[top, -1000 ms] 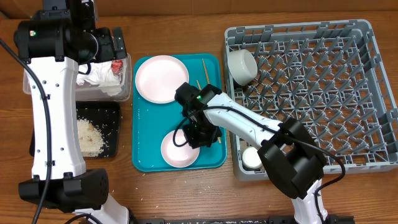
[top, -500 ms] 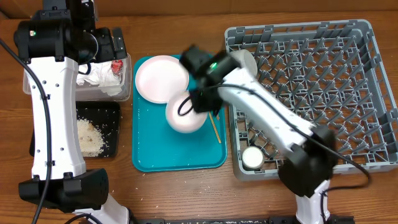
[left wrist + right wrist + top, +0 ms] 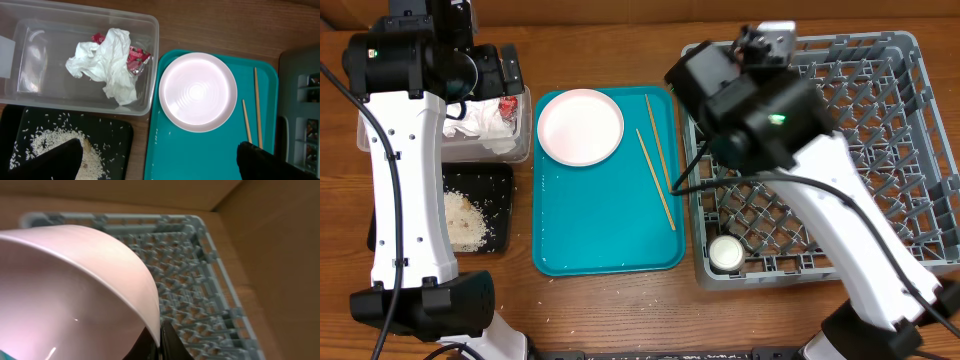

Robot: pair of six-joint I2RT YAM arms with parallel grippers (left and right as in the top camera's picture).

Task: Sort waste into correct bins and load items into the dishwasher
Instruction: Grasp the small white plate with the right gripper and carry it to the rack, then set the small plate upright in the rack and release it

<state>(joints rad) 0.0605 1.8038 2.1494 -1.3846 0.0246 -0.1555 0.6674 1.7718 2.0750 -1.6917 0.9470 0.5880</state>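
Observation:
My right gripper is shut on the rim of a white bowl and holds it in the air over the grey dish rack. In the overhead view the right arm hides the bowl and the rack's back left corner. A pale plate and two wooden chopsticks lie on the teal tray. A small white cup sits in the rack. My left gripper is open and empty, high above the clear tub and the black tray.
The clear tub holds a crumpled napkin and red-and-white wrappers. The black tray holds rice crumbs. A few grains lie on the teal tray's left side. A cardboard wall stands behind the rack.
My right arm lifted the white bowl off the front of the teal tray and swung it up and right, over the rack. The left arm has not moved.

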